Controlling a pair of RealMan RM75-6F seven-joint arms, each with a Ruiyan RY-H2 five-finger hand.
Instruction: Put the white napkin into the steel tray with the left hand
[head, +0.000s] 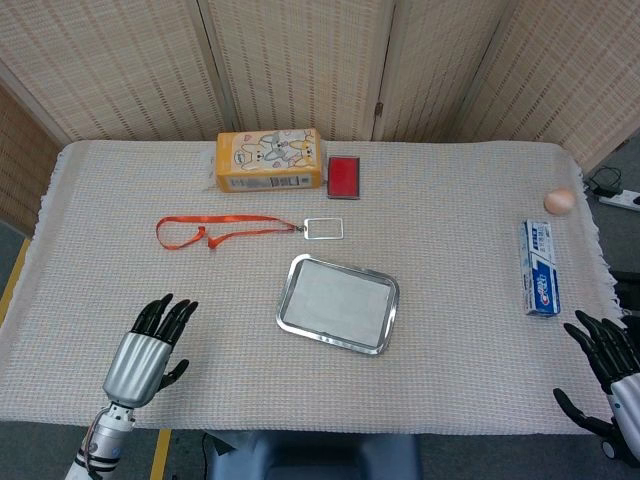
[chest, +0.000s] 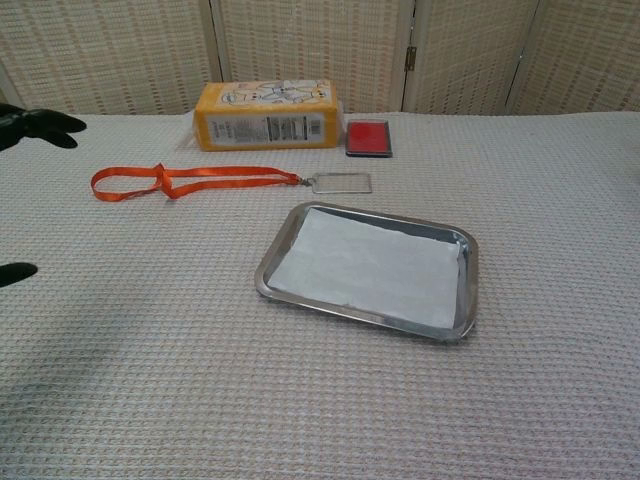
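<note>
Hovering left hand (head: 147, 351), fingers (head: 171, 315) spread, empty.

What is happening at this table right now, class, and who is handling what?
Nothing is being held at this moment. The white napkin lies flat inside the rectangular steel tray near the middle of the cloth-covered table. The robot's left hand hovers open, fingers apart, over the table's near left part, well clear of the tray. Its right hand sits open past the table's near right corner. The placing step looks finished.
</note>
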